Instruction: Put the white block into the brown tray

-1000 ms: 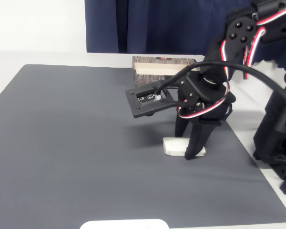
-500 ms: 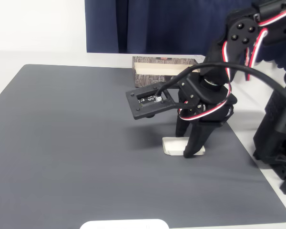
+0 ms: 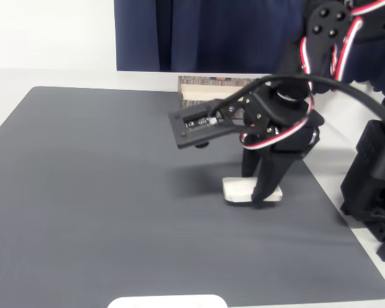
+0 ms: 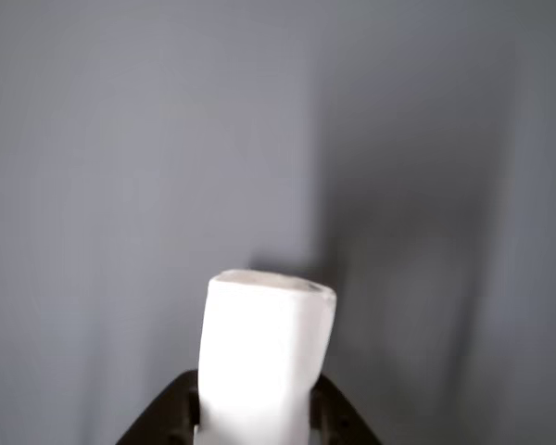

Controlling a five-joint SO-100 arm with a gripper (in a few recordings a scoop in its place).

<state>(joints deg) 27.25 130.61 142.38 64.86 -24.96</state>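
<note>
I'm seeing the gripper [image 3: 260, 196] now clamping the white block [image 4: 264, 357] and starting to raise it (brown tray [image 3: 208, 91] waiting behind).

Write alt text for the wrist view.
A white block sits gripped between the two dark fingers of the gripper at the bottom edge, pointing up the frame. Behind it lies a plain grey mat with a soft shadow at right.

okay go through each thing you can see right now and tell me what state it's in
white block: gripped between the fingers, at or just off the mat.
gripper: shut on the white block.
brown tray: upright at the mat's far edge, partly hidden by the arm.
grey mat: flat on the table.
</note>
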